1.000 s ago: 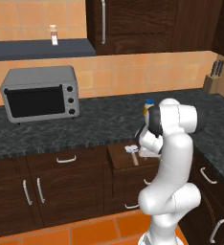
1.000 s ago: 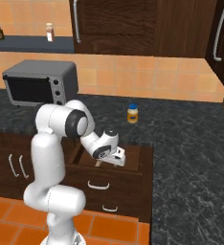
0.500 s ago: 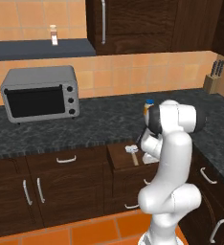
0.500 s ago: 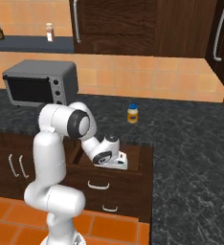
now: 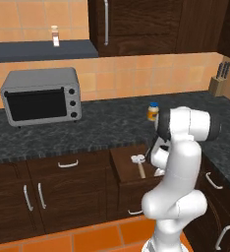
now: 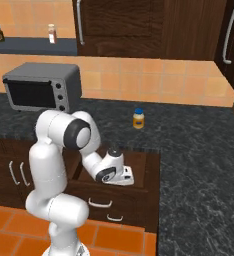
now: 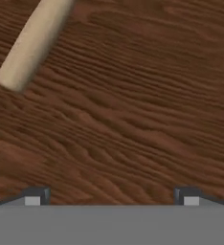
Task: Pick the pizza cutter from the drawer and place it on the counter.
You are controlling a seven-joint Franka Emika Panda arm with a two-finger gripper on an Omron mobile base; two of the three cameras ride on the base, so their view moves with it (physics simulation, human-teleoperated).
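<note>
Down low, right over the flat wood bottom of the open drawer (image 5: 129, 172). Gripper (image 7: 111, 198) spread wide, nothing between its tips. Pizza cutter (image 5: 138, 162) lying flat in the drawer, its tan handle (image 7: 30, 45) off to one side of the gripper, not touching. Farther back, dark speckled counter (image 5: 102, 128) with a yellow jar (image 5: 153, 111), a grey microwave (image 5: 41, 96) and a knife block (image 5: 216, 83). Orange tile wall behind, small bottles on the shelf (image 6: 29, 46). No writing big enough to read.
</note>
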